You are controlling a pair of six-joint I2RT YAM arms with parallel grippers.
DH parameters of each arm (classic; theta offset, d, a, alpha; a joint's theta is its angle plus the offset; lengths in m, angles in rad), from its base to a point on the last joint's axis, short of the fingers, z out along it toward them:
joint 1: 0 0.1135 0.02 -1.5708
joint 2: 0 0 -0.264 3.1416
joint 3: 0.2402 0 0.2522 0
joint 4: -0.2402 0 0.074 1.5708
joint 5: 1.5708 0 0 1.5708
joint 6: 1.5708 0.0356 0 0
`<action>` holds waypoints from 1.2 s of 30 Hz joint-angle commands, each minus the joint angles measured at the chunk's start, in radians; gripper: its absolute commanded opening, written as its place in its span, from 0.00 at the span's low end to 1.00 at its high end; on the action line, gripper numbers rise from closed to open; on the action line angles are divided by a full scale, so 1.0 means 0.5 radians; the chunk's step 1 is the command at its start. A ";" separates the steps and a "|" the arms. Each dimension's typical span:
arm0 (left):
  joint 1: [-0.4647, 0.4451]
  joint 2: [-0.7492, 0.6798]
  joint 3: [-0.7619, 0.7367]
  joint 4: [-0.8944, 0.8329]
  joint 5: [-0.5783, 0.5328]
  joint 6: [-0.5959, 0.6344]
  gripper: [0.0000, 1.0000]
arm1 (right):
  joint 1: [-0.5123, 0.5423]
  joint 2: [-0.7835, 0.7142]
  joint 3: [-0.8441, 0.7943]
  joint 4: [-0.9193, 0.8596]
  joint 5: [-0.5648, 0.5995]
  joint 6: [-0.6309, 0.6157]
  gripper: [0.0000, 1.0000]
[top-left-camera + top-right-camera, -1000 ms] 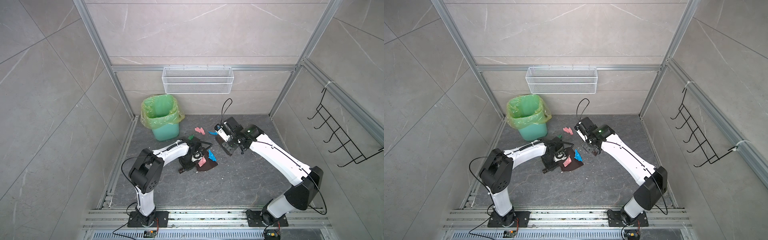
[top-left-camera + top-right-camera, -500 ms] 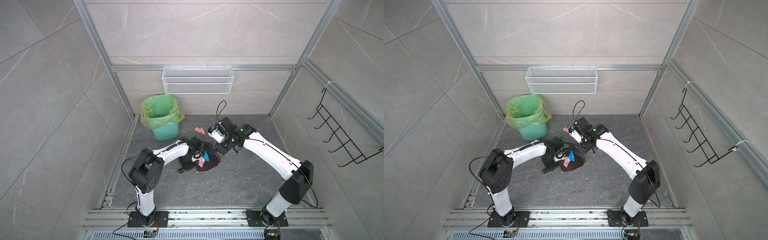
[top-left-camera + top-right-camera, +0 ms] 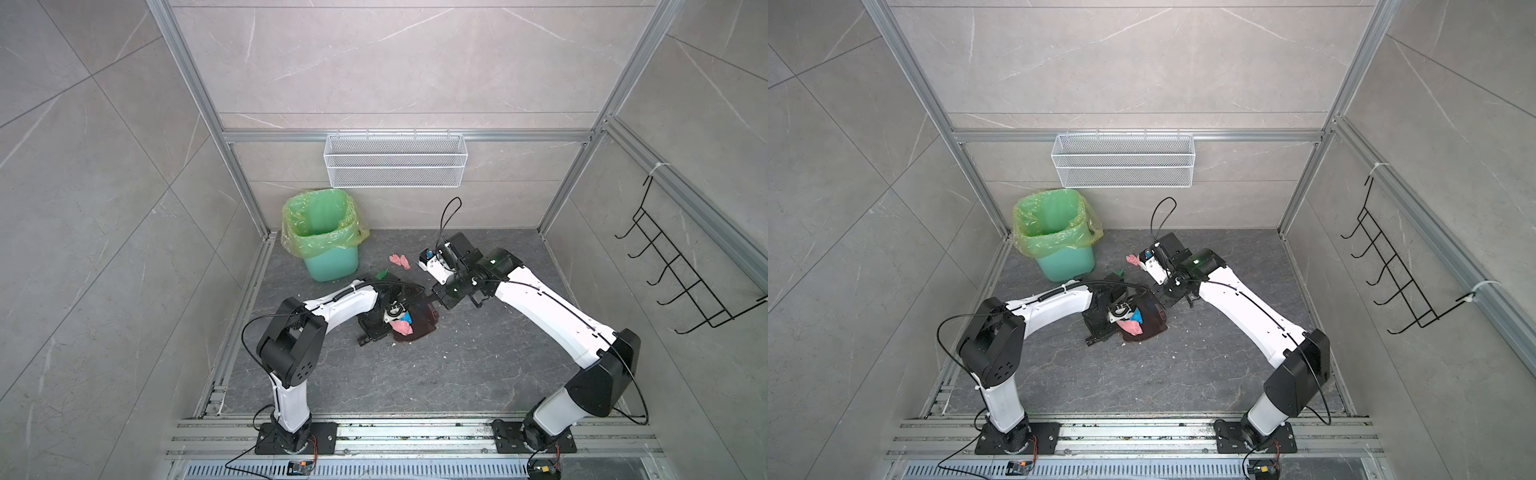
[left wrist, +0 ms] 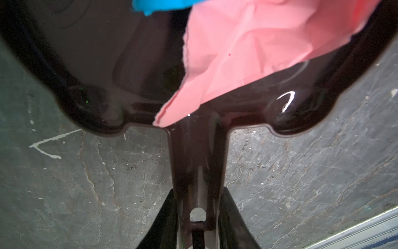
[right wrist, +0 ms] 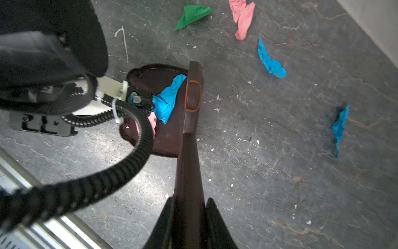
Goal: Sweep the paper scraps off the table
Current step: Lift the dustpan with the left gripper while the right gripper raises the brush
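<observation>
My left gripper [image 4: 198, 191] is shut on the handle of a dark brown dustpan [image 3: 422, 324] that rests on the table [image 3: 415, 382]. A pink scrap [image 4: 247, 54] and a blue scrap [image 5: 168, 101] lie inside the pan. My right gripper [image 5: 190, 198] is shut on the handle of a dark brown brush [image 5: 191, 103], whose head sits at the pan's mouth. Loose paper scraps lie on the table beyond: a green one [image 5: 191, 15], a pink one [image 3: 400, 261] and two blue ones [image 5: 270, 62] [image 5: 340, 125].
A green bin [image 3: 328, 237] with a green liner stands in the back left corner. A white wire basket [image 3: 395, 166] hangs on the back wall and a black hook rack [image 3: 681, 274] on the right wall. Tiny white crumbs dot the table.
My right arm has swung left with the brush to the dustpan's mouth, and the blue scrap has slid deeper into the pan beside the pink one. The left arm has stayed put.
</observation>
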 commanded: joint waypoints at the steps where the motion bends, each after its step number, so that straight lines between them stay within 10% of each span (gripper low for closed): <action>1: -0.009 -0.129 0.004 0.016 0.059 -0.059 0.00 | -0.028 -0.120 -0.044 0.063 0.190 0.067 0.00; 36: 0.319 -0.295 0.868 -0.633 0.184 0.108 0.00 | -0.342 -0.350 -0.414 0.356 0.407 0.287 0.00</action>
